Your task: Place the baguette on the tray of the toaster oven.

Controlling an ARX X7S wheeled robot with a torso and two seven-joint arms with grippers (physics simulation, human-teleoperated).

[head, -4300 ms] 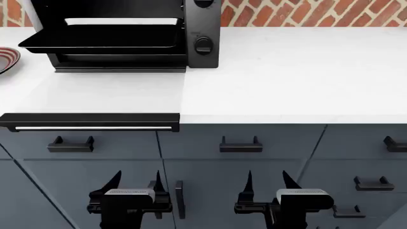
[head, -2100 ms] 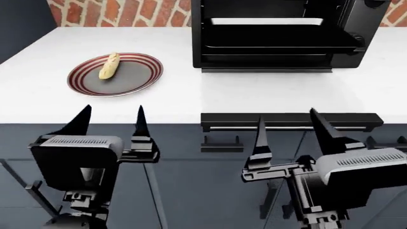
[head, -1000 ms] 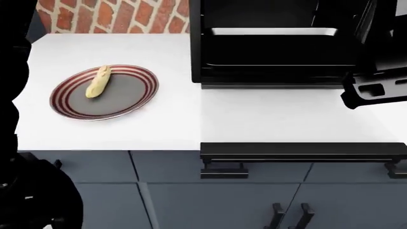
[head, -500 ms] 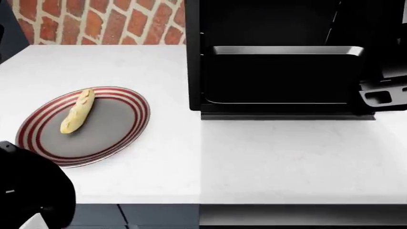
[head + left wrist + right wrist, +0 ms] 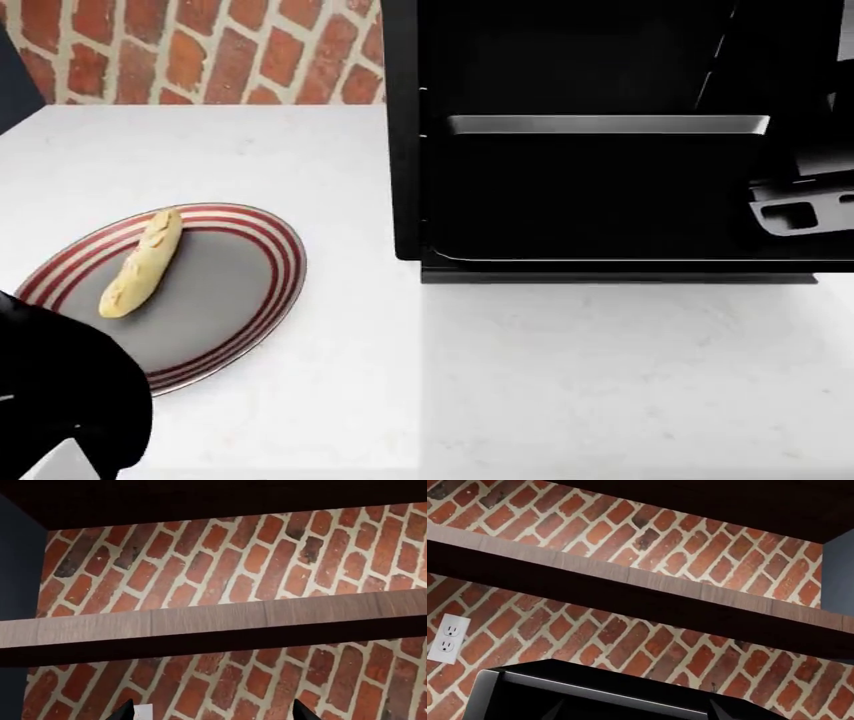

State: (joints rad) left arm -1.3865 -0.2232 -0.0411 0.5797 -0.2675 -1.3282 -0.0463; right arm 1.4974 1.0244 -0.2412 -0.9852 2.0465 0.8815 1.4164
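Observation:
The baguette lies slantwise on the left part of an oval grey plate with red rings on the white counter. To its right stands the toaster oven, its dark cavity open, with the black tray inside under a silver bar. My left gripper is open, with only its two tips showing against a brick wall, nothing between them. My right gripper is also open and empty, its tips over the oven's top. Both grippers are well away from the baguette.
A dark bulk of my left arm covers the head view's lower left, just in front of the plate. Part of my right arm sits at the oven's right edge. A brick wall backs the counter, with a wooden shelf and a wall outlet.
The head view has closed in, so plate and oven look larger and sit lower. The baguette has not moved on its plate. The cabinet fronts have dropped out of view.

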